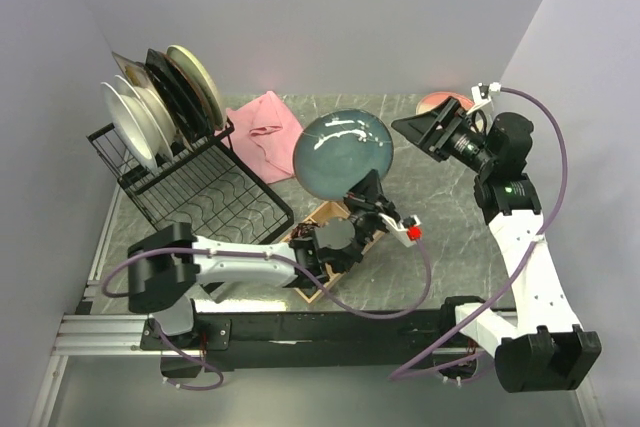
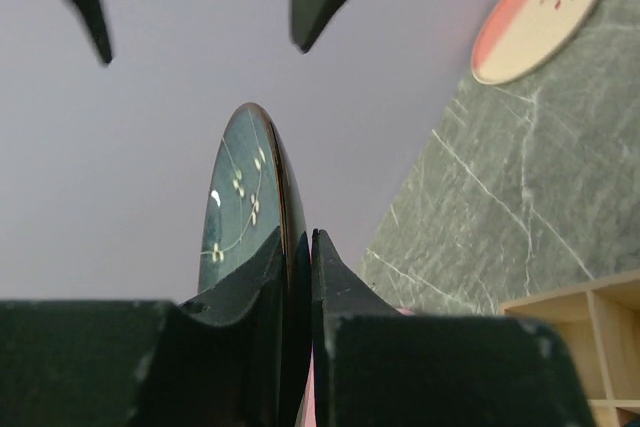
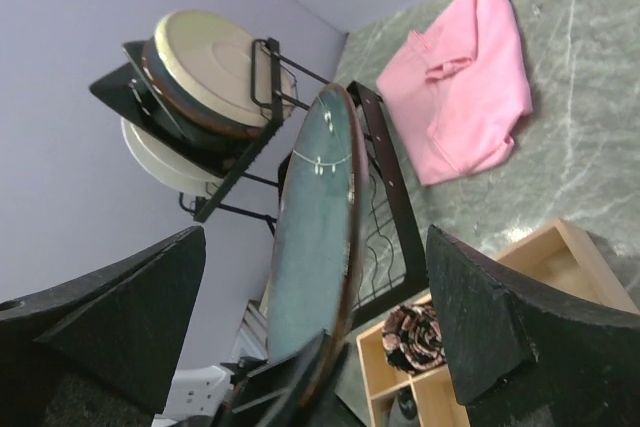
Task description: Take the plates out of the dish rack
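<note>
The table (image 1: 440,207) is a grey-green stone-look slab veined with pale lines. At its left far corner stands the dish rack (image 1: 215,197), black wire with a wavy slotted base and a raised grid back. Its rear slots hold upright plates packed close: round glossy white plates (image 1: 130,122), a black square plate (image 1: 175,92) and a matte cream round plate (image 1: 195,82) at the back. The teal plate (image 1: 345,152) is out of the rack and held up on edge over the middle of the table. It is a round, glossy disc with a dark rim and a thin white sprig of small blossoms on its face. A soft, crumpled pink cloth (image 1: 268,132) lies beside the rack. Below the plate sits a pale wooden compartment tray (image 3: 540,267) with square cells. A round pink-and-cream plate (image 2: 540,12) lies flat near the far right corner. The left gripper (image 2: 300,247) pinches the teal plate's lower rim tightly between its black fingers. The right gripper (image 1: 432,133) hangs near the plate's right edge with its wedge-shaped fingers spread wide, holding nothing.
</note>
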